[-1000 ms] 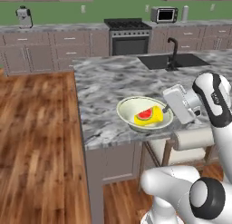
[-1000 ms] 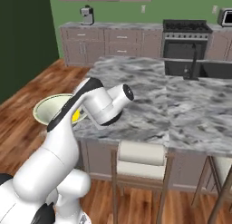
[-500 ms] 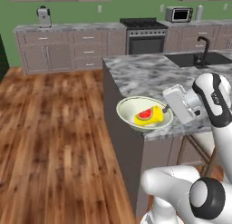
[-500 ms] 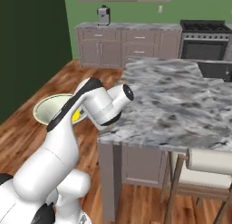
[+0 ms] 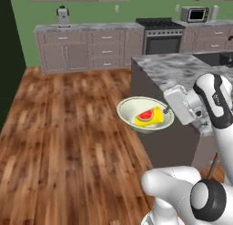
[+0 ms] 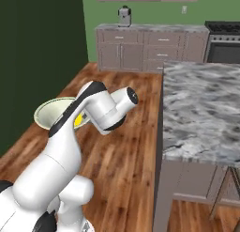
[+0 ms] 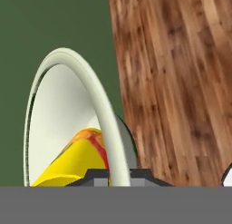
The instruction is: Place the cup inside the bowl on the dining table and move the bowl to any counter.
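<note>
The pale cream-green bowl (image 5: pixel 131 111) hangs in the air over the wooden floor, left of the dining table (image 5: pixel 182 67). Inside it lies the yellow cup (image 5: pixel 149 118) on its side, red patch up. My gripper (image 5: pixel 167 111) is shut on the bowl's right rim. In the right base view the bowl (image 6: pixel 50 112) shows behind my arm, with a sliver of the cup (image 6: pixel 79 119), and the dining table (image 6: pixel 201 109) lies to the right. The hand view looks along the bowl's rim (image 7: pixel 97 109), with the cup (image 7: pixel 77 162) inside and my gripper (image 7: pixel 118 174) clamped across the rim.
The counter (image 5: pixel 86 27) over brown-mauve cabinets runs along the green wall, with a small appliance (image 5: pixel 63 15) on it. A stove (image 5: pixel 161 37) and a microwave (image 5: pixel 192 13) stand further right. Wooden floor (image 5: pixel 68 137) stretches between. A dark wall (image 6: pixel 37 62) rises at left.
The whole picture has shifted right: the base has driven away from the dining table. The bowl with the cup stays in my gripper and now hangs over the floor.
</note>
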### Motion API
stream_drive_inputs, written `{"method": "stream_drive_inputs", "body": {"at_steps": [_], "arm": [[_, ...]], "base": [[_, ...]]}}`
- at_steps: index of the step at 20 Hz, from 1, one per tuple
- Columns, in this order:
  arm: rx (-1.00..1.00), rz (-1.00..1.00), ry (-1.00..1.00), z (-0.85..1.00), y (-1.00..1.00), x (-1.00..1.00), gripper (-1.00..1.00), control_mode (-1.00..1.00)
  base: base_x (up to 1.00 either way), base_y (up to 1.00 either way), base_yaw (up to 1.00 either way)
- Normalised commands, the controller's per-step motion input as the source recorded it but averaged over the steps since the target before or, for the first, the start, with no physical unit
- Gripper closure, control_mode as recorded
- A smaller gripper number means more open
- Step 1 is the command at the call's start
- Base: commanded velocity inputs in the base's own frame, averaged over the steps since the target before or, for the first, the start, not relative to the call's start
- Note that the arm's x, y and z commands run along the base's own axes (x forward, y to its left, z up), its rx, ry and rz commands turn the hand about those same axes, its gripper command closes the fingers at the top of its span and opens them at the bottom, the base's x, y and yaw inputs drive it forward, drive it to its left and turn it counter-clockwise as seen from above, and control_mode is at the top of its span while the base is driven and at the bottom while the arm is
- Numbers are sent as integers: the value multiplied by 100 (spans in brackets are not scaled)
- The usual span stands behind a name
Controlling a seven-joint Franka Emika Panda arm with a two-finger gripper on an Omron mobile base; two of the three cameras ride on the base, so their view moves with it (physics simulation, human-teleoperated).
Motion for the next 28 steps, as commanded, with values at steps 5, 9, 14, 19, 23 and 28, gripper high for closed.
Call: {"method": "stream_drive_inputs", "body": {"at_steps": [5, 9, 14, 19, 23, 28], "arm": [[0, 0, 0, 0, 0, 0, 100, 100], [0, 0, 0, 0, 0, 0, 100, 100], [0, 0, 0, 0, 0, 0, 100, 100], [0, 0, 0, 0, 0, 0, 100, 100], [0, 0, 0, 0, 0, 0, 100, 100], [0, 0, 0, 0, 0, 0, 100, 100]], "base": [[79, 100, 0], [100, 87, 0], [100, 62, 0], [100, 40, 0], [100, 39, 0], [100, 33, 0]]}}
